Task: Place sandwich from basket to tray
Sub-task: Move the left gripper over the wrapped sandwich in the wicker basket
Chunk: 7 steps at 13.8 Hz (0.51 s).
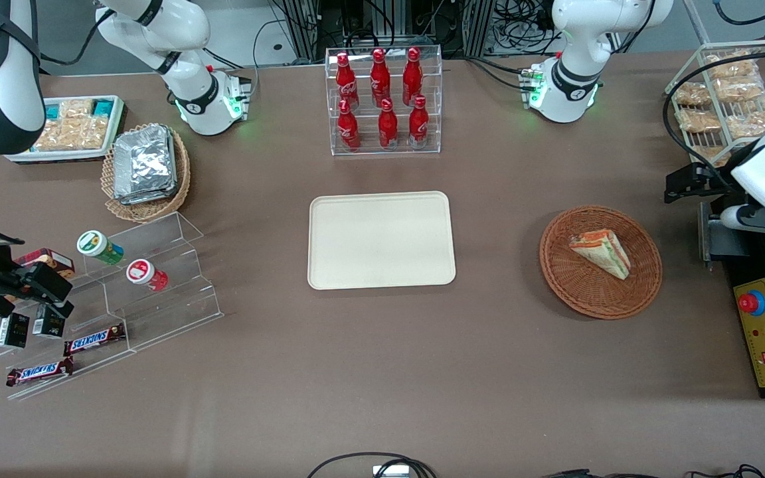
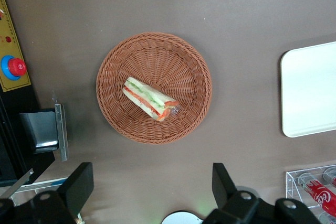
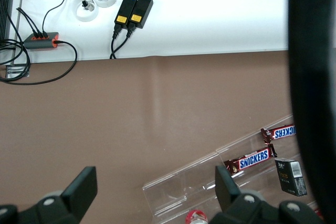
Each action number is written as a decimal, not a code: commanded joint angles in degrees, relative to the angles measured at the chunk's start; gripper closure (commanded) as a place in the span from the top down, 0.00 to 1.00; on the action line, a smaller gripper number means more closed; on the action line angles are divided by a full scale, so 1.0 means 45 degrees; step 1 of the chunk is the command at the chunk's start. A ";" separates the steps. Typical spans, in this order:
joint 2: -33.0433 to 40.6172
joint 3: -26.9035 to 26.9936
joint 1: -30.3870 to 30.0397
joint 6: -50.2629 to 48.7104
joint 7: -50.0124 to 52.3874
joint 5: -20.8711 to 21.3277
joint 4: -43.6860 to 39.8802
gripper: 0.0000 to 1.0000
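A: Front view, go. Where's the sandwich [image 1: 600, 253]?
B: In the basket [image 1: 558, 279], lying flat, a bit toward the working arm's edge of it. Not touched yet.
A: Tray [image 1: 381, 240]?
B: Mid-table, bare, well apart from the basket toward the parked arm's end. Bottle rack [image 1: 386, 99] stands farther from the camera than the tray, so I judge the carry path is free.
A: Left arm's gripper [image 1: 686, 180]?
B: Off past the basket at the working arm's end of the table, not over the sandwich. Holding nothing.
A: Left wrist view?
B: The gripper [image 2: 152, 187] has its fingers [image 2: 79, 184] spread wide, nothing between them. Probably spread ready for the wedge. Sandwich [image 2: 151, 98] sits diagonal in the basket [image 2: 184, 66], filling edge showing orange and green. Tray [image 2: 310, 90] corner shows off to the side.
A: Step?
B: Start of approach, I'd say. Needs to come over the basket, drop, and pinch across the bread faces; soft wrap could slip.
A: Right wrist view?
B: Only Snickers bars [image 3: 254, 159], a black box and a red-capped tub on a clear stand [image 3: 199, 179]. No task things.
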State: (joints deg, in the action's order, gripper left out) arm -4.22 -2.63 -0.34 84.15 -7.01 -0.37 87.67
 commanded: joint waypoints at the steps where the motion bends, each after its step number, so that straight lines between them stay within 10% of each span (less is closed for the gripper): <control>1: 0.0038 0.0058 0.0037 -0.0027 -0.0220 -0.0017 -0.0010 1.00; 7: -0.0098 0.0077 -0.0041 0.0168 0.0382 0.0453 0.0204 1.00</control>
State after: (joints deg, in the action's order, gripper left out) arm -4.27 -2.43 -0.43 84.17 -6.70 0.68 87.84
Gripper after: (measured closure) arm 0.000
